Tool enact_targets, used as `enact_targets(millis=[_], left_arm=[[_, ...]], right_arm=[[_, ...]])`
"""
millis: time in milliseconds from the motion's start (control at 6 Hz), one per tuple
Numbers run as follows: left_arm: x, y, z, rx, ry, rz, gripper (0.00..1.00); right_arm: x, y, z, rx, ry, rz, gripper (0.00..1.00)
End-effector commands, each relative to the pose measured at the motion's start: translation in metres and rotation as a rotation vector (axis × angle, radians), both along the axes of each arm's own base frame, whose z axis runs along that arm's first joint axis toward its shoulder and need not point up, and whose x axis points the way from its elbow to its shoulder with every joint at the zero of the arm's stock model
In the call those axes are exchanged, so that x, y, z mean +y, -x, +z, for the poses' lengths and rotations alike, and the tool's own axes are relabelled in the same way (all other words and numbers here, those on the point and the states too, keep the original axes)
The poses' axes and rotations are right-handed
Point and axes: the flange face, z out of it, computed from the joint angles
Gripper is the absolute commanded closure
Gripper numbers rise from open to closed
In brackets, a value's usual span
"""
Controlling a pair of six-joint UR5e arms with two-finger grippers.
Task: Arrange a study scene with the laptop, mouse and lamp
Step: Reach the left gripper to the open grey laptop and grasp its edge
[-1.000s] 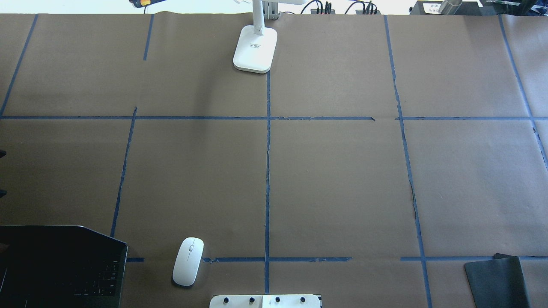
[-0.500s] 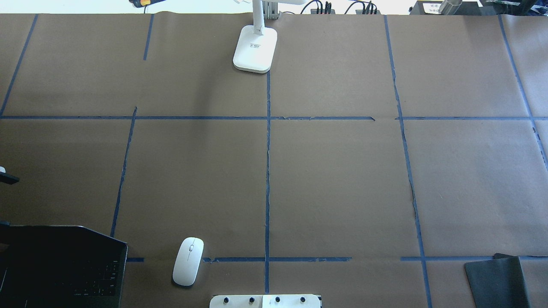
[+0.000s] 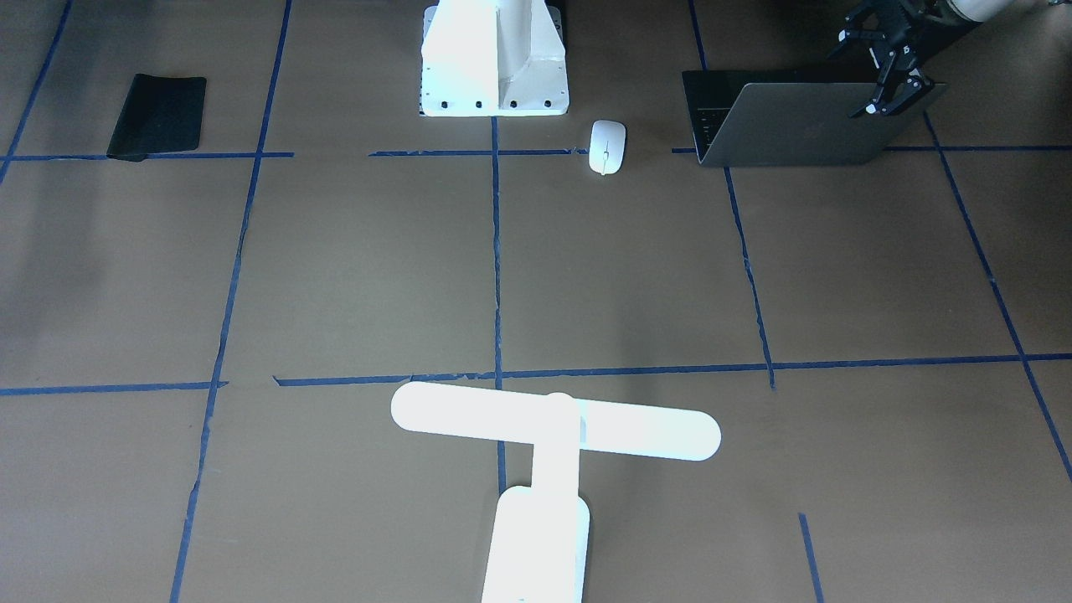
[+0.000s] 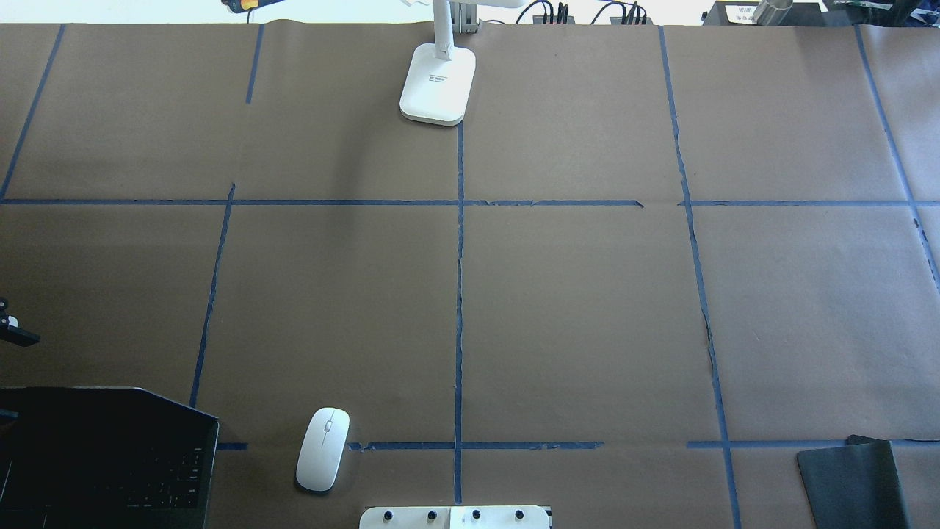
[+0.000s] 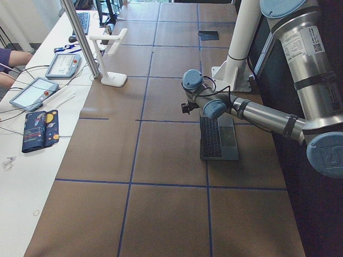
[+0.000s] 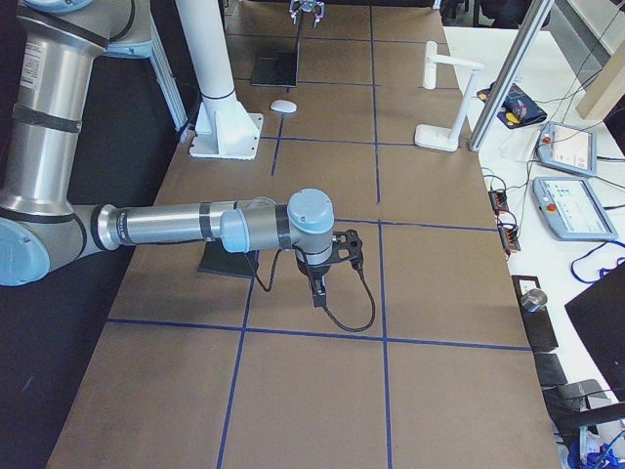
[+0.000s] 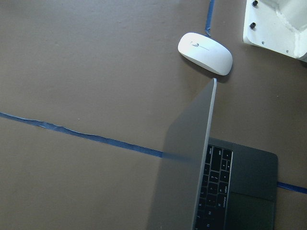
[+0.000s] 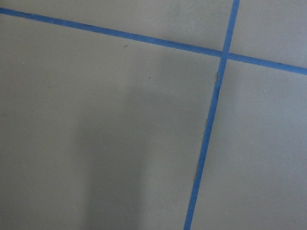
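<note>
The grey laptop (image 3: 787, 121) stands open near the robot's left side, with its lid raised; it also shows in the overhead view (image 4: 103, 455) and the left wrist view (image 7: 192, 167). My left gripper (image 3: 893, 94) hangs open by the lid's top corner, apart from it. The white mouse (image 3: 607, 146) lies beside the laptop, next to the robot base (image 4: 323, 448). The white lamp (image 3: 557, 423) stands at the table's far edge, on the centre line (image 4: 437, 84). My right gripper (image 6: 320, 285) hovers over bare table; it is open.
A flat black mat (image 3: 157, 115) lies on the robot's right side (image 4: 852, 481). The white bolted robot base (image 3: 494, 59) stands at the near middle edge. Blue tape lines (image 4: 459, 294) divide the brown table cover. Tablets and cables lie beyond the far edge (image 5: 61, 64).
In the overhead view, my left gripper's parts at the left edge have moved toward the laptop. The laptop, mouse and lamp have not moved.
</note>
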Motion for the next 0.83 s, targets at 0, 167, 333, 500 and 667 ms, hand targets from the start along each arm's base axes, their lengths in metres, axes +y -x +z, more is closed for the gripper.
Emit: enact_targets(millis=[0, 167, 333, 500, 667], left_arm=[[0.001, -0.009, 0.01, -0.014, 0.013, 0.022, 0.11], [0.001, -0.012, 0.013, -0.017, 0.019, 0.027, 0.44], [0.001, -0.012, 0.014, -0.016, 0.005, 0.035, 0.87], [-0.001, -0.013, 0.023, -0.01, -0.063, 0.082, 0.98], [-0.003, -0.014, 0.026, -0.008, -0.077, 0.093, 1.0]], right_arm=[[0.0, 0.0, 0.002, 0.002, 0.002, -0.001, 0.0], [0.0, 0.0, 0.002, 0.002, -0.004, -0.004, 0.0], [0.0, 0.0, 0.002, 0.002, -0.002, -0.003, 0.0], [-0.001, 0.0, 0.0, 0.001, 0.0, 0.001, 0.0], [-0.001, 0.0, 0.0, 0.001, 0.0, 0.001, 0.0]])
